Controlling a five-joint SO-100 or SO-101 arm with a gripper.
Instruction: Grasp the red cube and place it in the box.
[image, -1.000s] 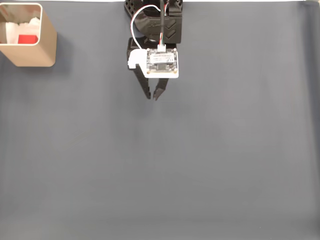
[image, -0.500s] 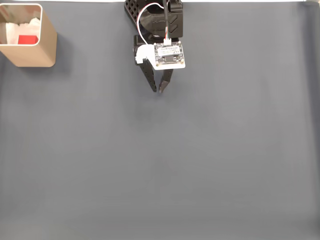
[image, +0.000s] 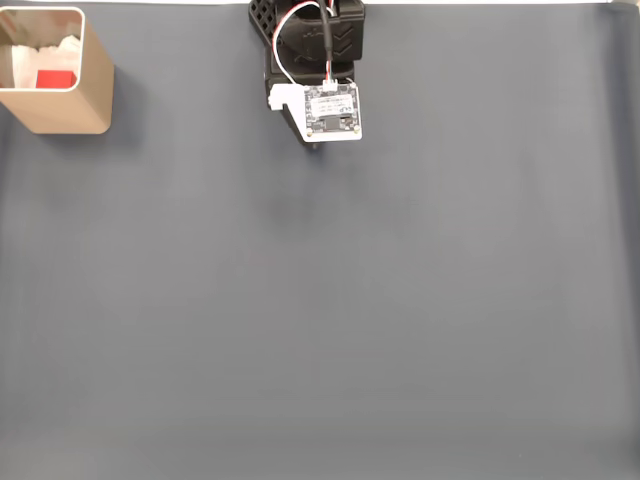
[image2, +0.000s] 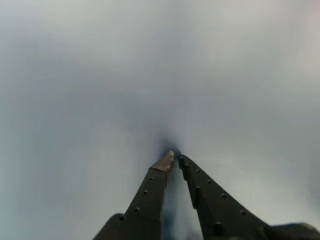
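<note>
**Cube in box, gripper closed at top of mat**

Fixed view: red cube (image: 56, 78) lies inside the box (image: 92, 95), on its white interior, beside some crumpled white material (image: 50, 48). Box stands upright in the top-left corner of the dark grey mat (image: 350, 320).

Arm (image: 312, 40) sits at top centre, well apart from the box. A white circuit board (image: 332, 110) on the wrist covers most of the gripper (image: 314, 145); just its dark tip pokes out below the board.

Wrist view: gripper (image2: 175, 159) fingers come up from the bottom edge and meet at their tips, a thin slit between them lower down. Nothing held. Blurred grey mat (image2: 75, 100) behind, dark shadow at the tips.
</note>
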